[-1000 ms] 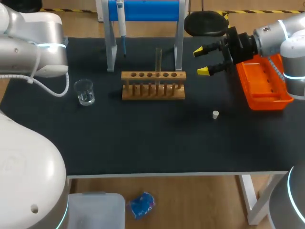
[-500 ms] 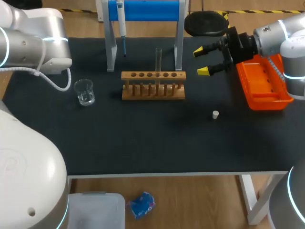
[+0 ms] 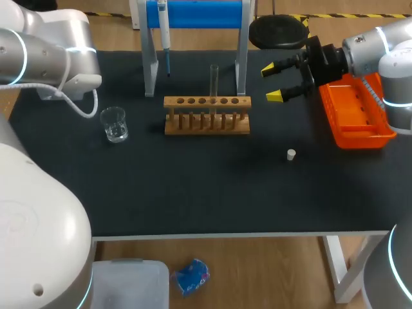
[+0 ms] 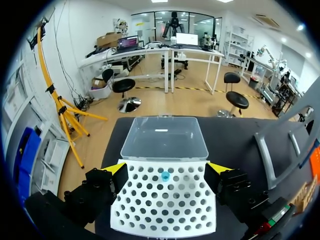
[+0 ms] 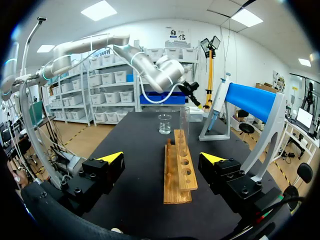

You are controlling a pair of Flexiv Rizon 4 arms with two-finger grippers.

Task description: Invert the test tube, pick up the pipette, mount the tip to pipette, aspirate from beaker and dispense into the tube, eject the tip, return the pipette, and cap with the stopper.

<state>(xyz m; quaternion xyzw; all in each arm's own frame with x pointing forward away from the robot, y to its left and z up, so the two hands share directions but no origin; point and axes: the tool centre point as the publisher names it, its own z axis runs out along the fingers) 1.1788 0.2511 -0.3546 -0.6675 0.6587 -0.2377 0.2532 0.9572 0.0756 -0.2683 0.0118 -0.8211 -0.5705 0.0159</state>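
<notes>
On the black table [image 3: 193, 193], the test tube [image 3: 214, 80] stands upright in the wooden rack [image 3: 206, 116] at upper centre. The left arm [image 3: 45, 55] has moved slightly out from the upper-left corner, its left gripper [image 4: 166, 168] spread wide above the tip box [image 4: 165, 215]. The right gripper [image 3: 273, 82], fingers apart, stays put at upper right.

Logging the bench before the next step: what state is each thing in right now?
Test tube: upright in the rack, unstoppered.
Pipette: hanging on its stand.
Beaker: upright on the table.
Stopper: loose on the table.
Tip box: lid open, one blue tip inside.
Left gripper: open, empty.
Right gripper: open, empty.
</notes>
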